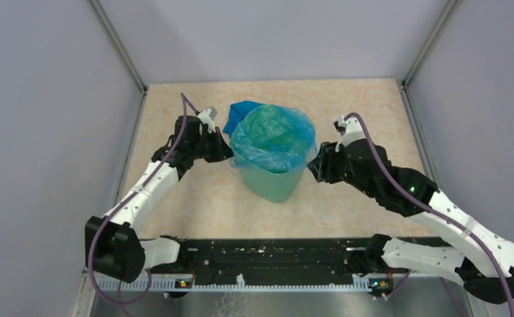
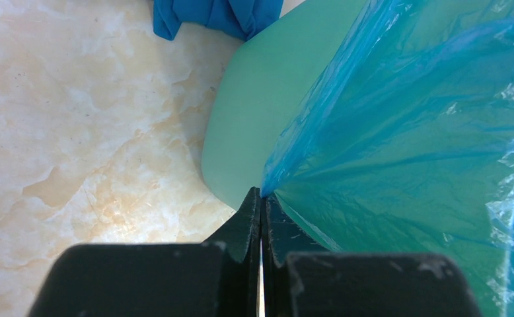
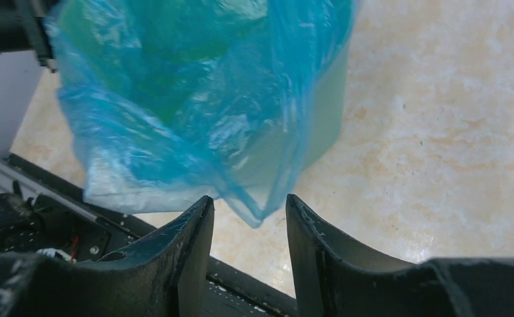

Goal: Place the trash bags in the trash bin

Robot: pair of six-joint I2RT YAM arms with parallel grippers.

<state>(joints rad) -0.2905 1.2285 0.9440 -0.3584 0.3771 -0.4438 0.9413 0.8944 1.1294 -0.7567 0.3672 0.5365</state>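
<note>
Near the middle of the counter, toward its far edge, the trash bin is standing upright with the trash bag spreading over its rim. The left gripper is pinching the film, jaws pressed together, at the bin's left side. The right gripper is sitting opposite with jaws parted, a loose fold hanging between them.

Around me stand plain pale grey walls, joined at the far corners by metal posts. My counter is beige and marbled, evenly lit. A black rail, perhaps metal, edges its near side.
</note>
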